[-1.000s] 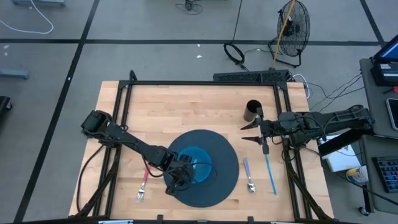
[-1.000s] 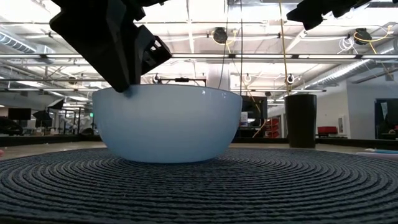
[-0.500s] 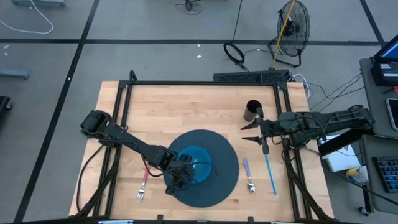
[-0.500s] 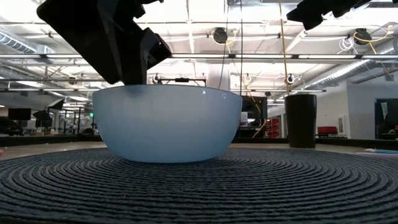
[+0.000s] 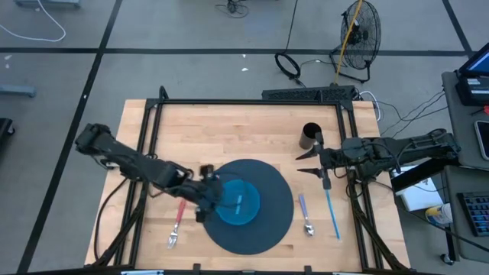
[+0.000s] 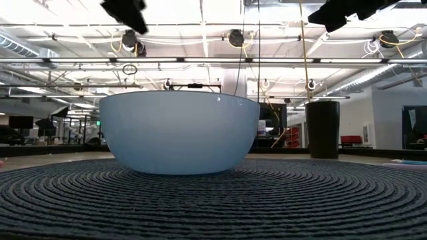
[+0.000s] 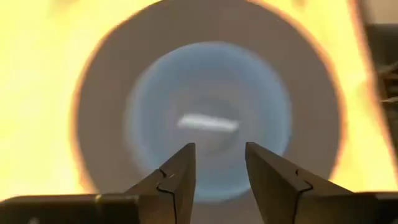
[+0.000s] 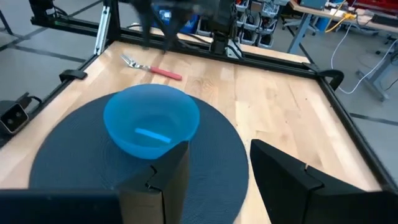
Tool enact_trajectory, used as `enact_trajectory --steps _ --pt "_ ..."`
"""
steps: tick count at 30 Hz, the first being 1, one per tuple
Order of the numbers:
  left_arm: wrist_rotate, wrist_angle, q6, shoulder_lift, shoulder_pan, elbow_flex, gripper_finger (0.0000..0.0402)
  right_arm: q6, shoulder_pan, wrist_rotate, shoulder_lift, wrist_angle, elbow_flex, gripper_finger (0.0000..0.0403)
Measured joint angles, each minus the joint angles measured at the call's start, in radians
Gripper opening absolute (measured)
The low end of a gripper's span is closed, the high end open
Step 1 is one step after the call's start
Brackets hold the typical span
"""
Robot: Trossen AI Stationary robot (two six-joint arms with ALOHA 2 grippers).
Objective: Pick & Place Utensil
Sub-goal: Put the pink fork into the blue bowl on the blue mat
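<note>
We see the left arm stretched across the surface (image 5: 229, 130), its left tool (image 5: 205, 205) at the left rim of the blue bowl (image 5: 238, 200), fingers (image 7: 177, 180) spread and holding nothing. Against the picture 1 s ago, this tool has drawn back from above the bowl toward the left and risen out of the low view's centre. A small light-blue utensil (image 8: 153, 135) lies inside the bowl, which sits on the round dark mat (image 5: 279, 214). The right tool (image 5: 309, 163) waits beside the black cup (image 5: 310, 136), fingers (image 8: 158, 177) apart, empty. The high and wrist views reveal the bowl's contents; the low view shows just its outer wall. A red-handled fork (image 5: 177, 223), a spoon (image 5: 306, 216) and a blue utensil (image 5: 331, 212) lie on the surface.
</note>
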Motion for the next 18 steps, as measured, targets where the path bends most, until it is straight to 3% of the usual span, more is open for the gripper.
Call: enact_trajectory --steps 7,13,18 --pt "-0.28 -0.176 -0.331 -0.069 -0.093 -0.002 0.012 0.062 0.001 -0.144 0.0 -0.008 0.0 0.0165" --pt "-0.353 -0.295 -0.705 -0.045 -0.19 -0.003 0.0109 0.072 0.078 -0.181 0.006 0.069 0.0 0.0165" --pt "-0.31 -0.336 -1.022 0.0 -0.259 -0.003 0.0106 0.03 0.17 -0.176 0.023 0.135 0.0 0.0165"
